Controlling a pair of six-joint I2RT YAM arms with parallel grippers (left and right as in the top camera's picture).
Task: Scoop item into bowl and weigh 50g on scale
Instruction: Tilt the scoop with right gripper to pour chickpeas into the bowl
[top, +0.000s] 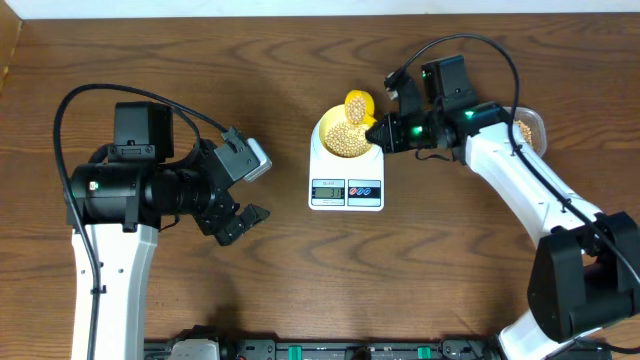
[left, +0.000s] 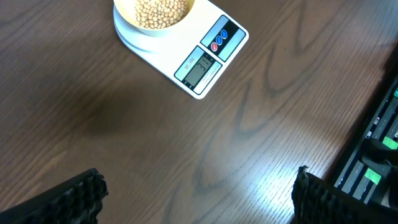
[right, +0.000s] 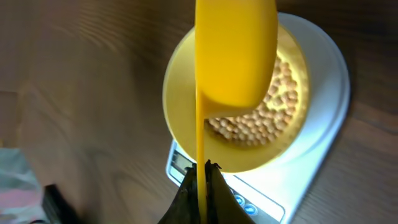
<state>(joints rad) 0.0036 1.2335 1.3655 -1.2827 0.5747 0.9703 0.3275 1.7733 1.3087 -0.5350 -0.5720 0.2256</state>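
The white scale (top: 346, 178) stands mid-table with the pale-yellow bowl (top: 330, 128) on it, holding tan beans (top: 347, 140). My right gripper (top: 374, 128) is shut on the handle of a bright yellow spoon (top: 360, 103), whose cup hangs over the bowl's far side. In the right wrist view the spoon (right: 236, 53) is turned on edge above the beans (right: 261, 121) in the bowl (right: 173, 106), with the gripper (right: 203, 180) clamped on its thin handle and the scale (right: 320, 140) beneath. My left gripper (top: 243, 195) stands open over bare wood, left of the scale (left: 199, 53); its fingers (left: 68, 199) are wide apart.
A clear tub (top: 531, 128) with more beans sits at the far right, partly hidden behind the right arm. A black equipment rack (top: 300, 350) runs along the table's front edge and shows in the left wrist view as the rack (left: 379, 162).
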